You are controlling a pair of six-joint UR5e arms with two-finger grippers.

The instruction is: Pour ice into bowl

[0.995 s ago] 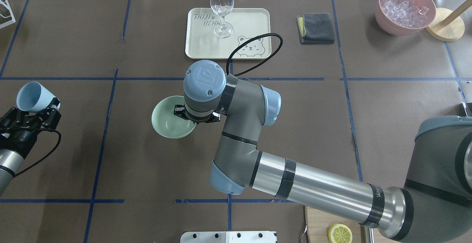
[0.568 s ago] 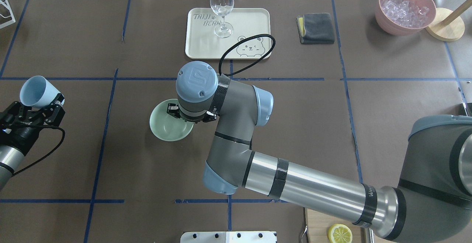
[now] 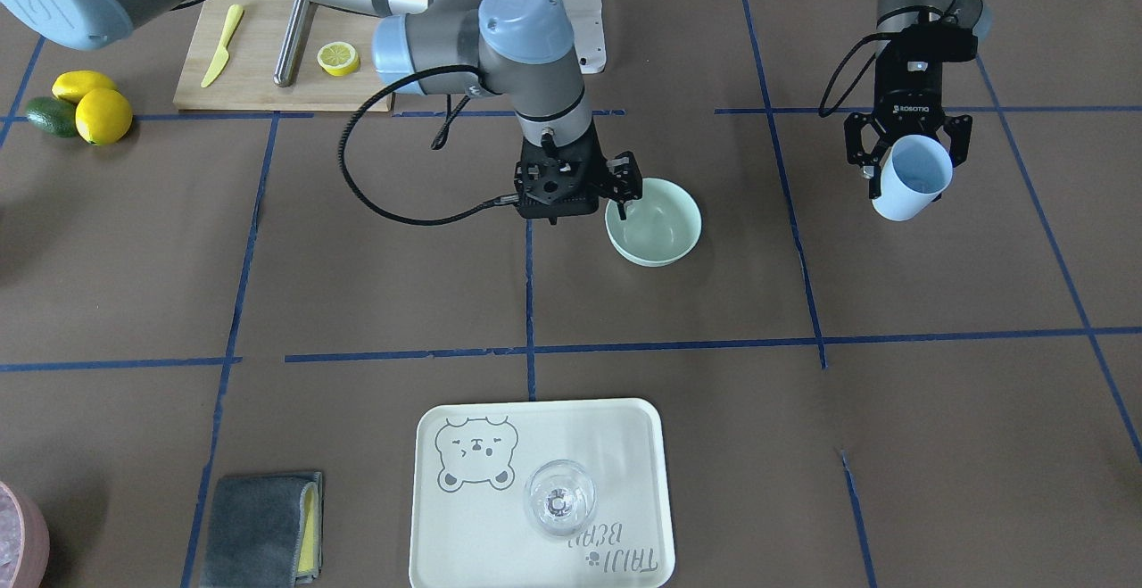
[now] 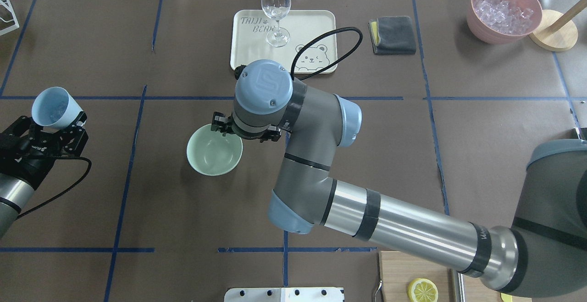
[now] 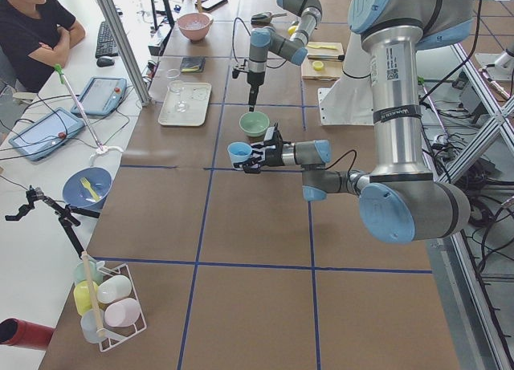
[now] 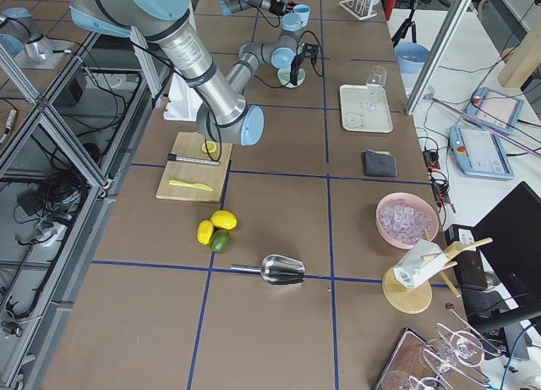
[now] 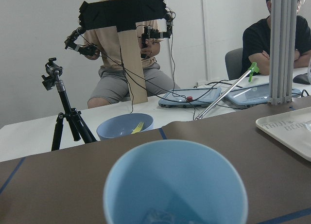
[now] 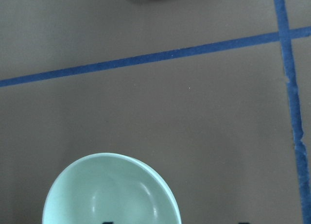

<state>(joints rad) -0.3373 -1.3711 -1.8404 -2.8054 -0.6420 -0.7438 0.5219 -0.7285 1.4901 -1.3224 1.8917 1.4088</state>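
— Where is the ice right now?
— It's in the light blue cup (image 4: 52,105), which my left gripper (image 4: 57,121) clamps by its wall at the left edge of the overhead view. The ice (image 7: 163,216) shows only as a few glassy lumps at the cup's bottom, low in my left wrist view.
— And the bowl?
— The mint-green bowl (image 4: 202,162) sits on the table (image 4: 481,132), just left of centre in the overhead view. It is empty as far as I can see, and well apart from the cup.
— How will it all handle?
— I judge the cubes to be hard, slick and light. They will likely slide out together and may bounce off the smooth bowl. I take no hold of them at all. My grip belongs on the cup's side below the rim, and it should be firm in case the wall sweats. The bowl looks light enough to skid if struck.
— Your arms?
— My left forearm comes in low from the lower left, with the cup's mouth up and a little tipped. My right gripper (image 4: 245,132) points straight down at the bowl's upper-right rim, jaws wide and holding nothing. In the right wrist view the bowl lies at the bottom left.
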